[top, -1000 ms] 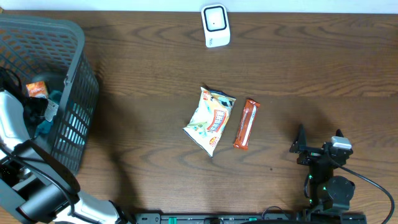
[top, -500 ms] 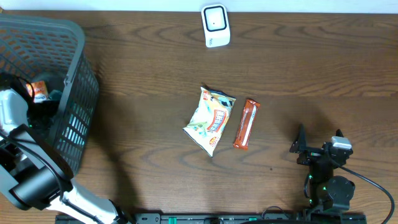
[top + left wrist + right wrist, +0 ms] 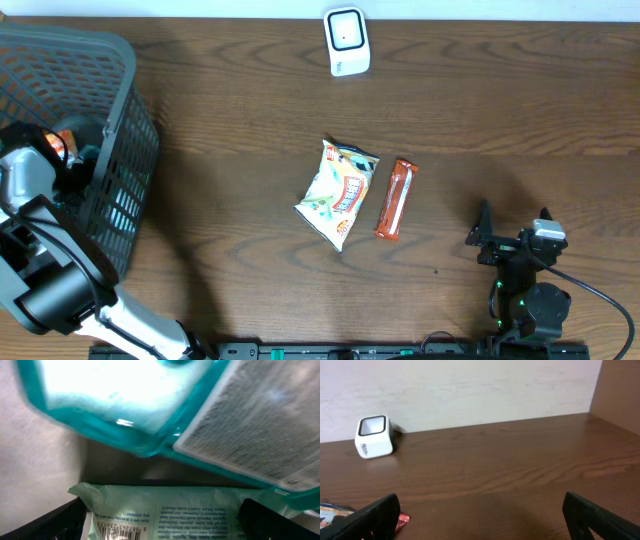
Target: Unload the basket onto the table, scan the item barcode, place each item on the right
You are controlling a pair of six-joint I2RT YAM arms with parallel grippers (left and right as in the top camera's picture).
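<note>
Left wrist view: the left gripper (image 3: 165,521) shows its two dark fingers at the lower corners of the frame, spread wide with nothing held. Between them, across the lower middle, lies a pale green soft plastic packet (image 3: 200,510). It lies flat, with small print along it and a black barcode (image 3: 116,529) at its lower left, partly cut off by the bottom edge. A blurred teal glossy pouch (image 3: 125,435) with a white printed label fills the upper half. Whether it rests on the green packet cannot be told.

The green packet is probably the item to scan. It looks light, limp and slick, likely to buckle or slide if pinched in the middle. The right-hand end, well away from the barcode, seems the better place to hold it, since the code would stay uncovered.

Overhead view: the white left arm (image 3: 20,180) dips into a dark grey lattice plastic basket (image 3: 125,170) at the left edge, so the packet is inside it. A white box-shaped scanner (image 3: 347,42) stands at top centre of the brown wooden table (image 3: 250,110). Mid-frame, a yellow and white crinkled snack bag (image 3: 338,193) and a slim orange wrapped bar (image 3: 395,199) lie side by side. At lower right, the right gripper (image 3: 512,232) is wide open and empty.
</note>
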